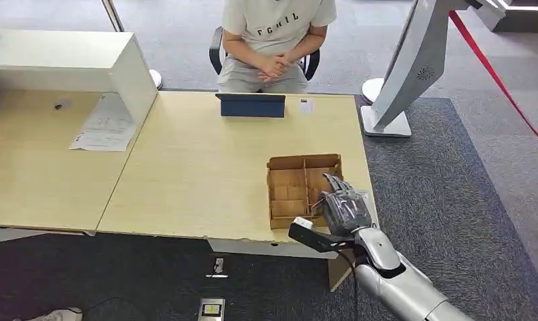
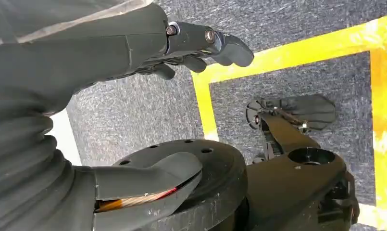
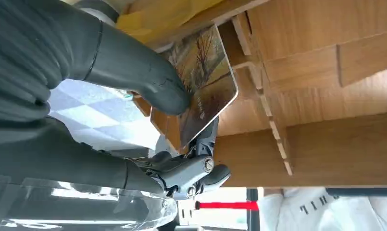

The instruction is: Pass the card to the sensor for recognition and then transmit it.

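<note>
Right hand pinches the card over the divided box; the tablet lies ahead across the table.

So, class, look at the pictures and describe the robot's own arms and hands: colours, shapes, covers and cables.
The right arm is a smooth silver tube with rounded joints and a thin black cable along it. A black box with a white end sits at its wrist. The right hand is dark grey, with a ribbed grey cover, a thick grey thumb and metal screws at the fingers. The left hand looks the same.
</note>
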Motion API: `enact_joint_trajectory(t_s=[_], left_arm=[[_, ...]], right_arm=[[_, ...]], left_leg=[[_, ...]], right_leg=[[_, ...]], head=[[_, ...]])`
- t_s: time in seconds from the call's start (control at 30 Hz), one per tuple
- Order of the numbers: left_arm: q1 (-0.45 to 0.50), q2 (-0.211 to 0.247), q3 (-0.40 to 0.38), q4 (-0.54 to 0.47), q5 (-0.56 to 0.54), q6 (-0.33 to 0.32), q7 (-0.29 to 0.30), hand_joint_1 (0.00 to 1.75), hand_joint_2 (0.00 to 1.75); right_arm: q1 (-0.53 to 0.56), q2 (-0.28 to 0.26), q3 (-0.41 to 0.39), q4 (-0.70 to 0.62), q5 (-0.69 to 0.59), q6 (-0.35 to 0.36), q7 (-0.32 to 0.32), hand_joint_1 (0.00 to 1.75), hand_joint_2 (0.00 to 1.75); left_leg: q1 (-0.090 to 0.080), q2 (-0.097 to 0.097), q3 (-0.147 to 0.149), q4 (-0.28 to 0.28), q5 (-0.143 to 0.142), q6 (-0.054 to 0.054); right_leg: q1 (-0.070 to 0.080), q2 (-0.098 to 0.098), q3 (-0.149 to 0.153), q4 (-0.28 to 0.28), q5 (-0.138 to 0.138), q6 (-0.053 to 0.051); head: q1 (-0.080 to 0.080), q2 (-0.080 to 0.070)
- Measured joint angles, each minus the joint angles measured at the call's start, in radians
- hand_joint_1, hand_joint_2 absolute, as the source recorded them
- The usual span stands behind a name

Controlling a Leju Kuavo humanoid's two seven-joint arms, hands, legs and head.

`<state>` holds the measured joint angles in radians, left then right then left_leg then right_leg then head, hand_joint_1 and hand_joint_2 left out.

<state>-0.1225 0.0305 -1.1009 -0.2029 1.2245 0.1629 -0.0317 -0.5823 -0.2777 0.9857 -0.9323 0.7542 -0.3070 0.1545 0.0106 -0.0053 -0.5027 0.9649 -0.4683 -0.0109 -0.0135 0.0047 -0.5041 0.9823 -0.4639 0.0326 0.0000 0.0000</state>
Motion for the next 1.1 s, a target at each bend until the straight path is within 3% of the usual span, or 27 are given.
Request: enact_joint_trajectory(t_s=[0.23, 0.47, 0.7, 0.87, 1.1], left_arm=[[0.0, 0.0, -0.005, 0.0, 0.002, -0.002, -0.009, 0.0, 1.75], [0.0, 0.0, -0.007, 0.0, 0.0, -0.009, -0.016, 0.0, 1.75], [-0.001, 0.0, -0.009, 0.0, 0.003, -0.015, -0.018, 0.0, 1.75], [-0.009, 0.0, -0.019, 0.0, -0.018, -0.022, -0.003, 0.0, 1.75], [-0.032, 0.0, -0.037, 0.0, -0.049, -0.037, 0.009, 0.0, 1.75]], right_arm=[[-0.001, 0.003, -0.001, -0.096, 0.077, -0.064, -0.018, 1.75, 1.75], [-0.016, 0.0, -0.007, -0.247, 0.157, -0.068, -0.008, 1.75, 1.75], [-0.033, -0.003, -0.02, -0.33, 0.153, -0.067, -0.011, 1.75, 1.75], [-0.082, 0.012, -0.027, -0.294, 0.124, -0.099, -0.029, 1.75, 1.75], [-0.221, 0.069, -0.039, -0.109, 0.12, -0.126, -0.051, 1.75, 1.75]], left_leg=[[0.0, 0.0, 0.0, 0.0, 0.0, 0.0], [0.0, 0.0, 0.0, 0.0, 0.0, 0.0], [0.0, 0.0, 0.0, 0.0, 0.0, 0.0], [0.0, 0.0, 0.0, 0.0, 0.0, 0.0], [0.0, 0.0, 0.0, 0.0, 0.001, 0.0]], right_leg=[[0.0, 0.0, 0.0, 0.0, 0.0, 0.0], [0.0, 0.0, 0.0, 0.0, 0.0, 0.0], [0.0, 0.0, 0.0, 0.0, 0.0, 0.0], [0.0, 0.0, 0.0, 0.0, 0.0, 0.0], [0.0, 0.0, 0.0, 0.002, 0.001, -0.001]], head=[[0.0, 0.0], [0.0, 0.0], [0.0, 0.0], [0.0, 0.0], [0.0, 0.0]])
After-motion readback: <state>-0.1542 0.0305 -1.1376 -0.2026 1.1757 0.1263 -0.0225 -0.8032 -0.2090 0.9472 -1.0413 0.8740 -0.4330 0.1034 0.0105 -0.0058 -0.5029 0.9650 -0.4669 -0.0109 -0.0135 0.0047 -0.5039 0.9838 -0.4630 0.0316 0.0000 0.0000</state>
